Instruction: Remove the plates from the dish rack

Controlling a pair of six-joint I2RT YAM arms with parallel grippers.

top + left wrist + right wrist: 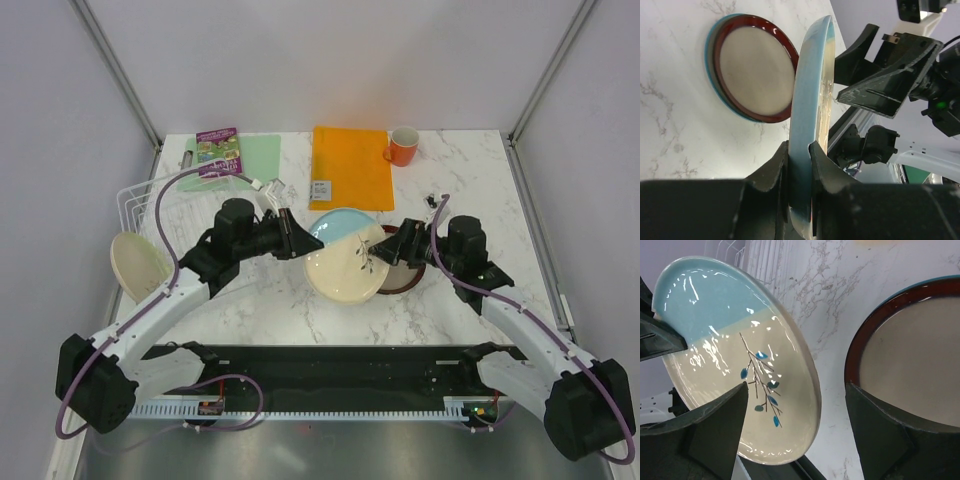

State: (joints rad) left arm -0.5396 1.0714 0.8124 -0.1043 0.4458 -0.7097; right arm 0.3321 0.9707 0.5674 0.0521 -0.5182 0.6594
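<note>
My left gripper (298,238) (799,146) is shut on the rim of the half blue, half beige plate (345,258) (810,100) (735,355), holding it tilted above mid-table. My right gripper (385,250) (796,390) is open, and the plate's far rim sits in the gap between its fingers without touching them. The beige plate with a dark red-brown rim (408,276) (755,70) (910,355) lies flat on the table just right of it, a teal edge showing beneath. The white wire dish rack (150,205) stands at the left, with a cream plate (140,265) leaning at its near end.
An orange folder (352,165) and an orange mug (402,146) lie at the back. A green mat (262,155) with a purple booklet (218,150) is at the back left. A black strip (340,365) runs along the near edge.
</note>
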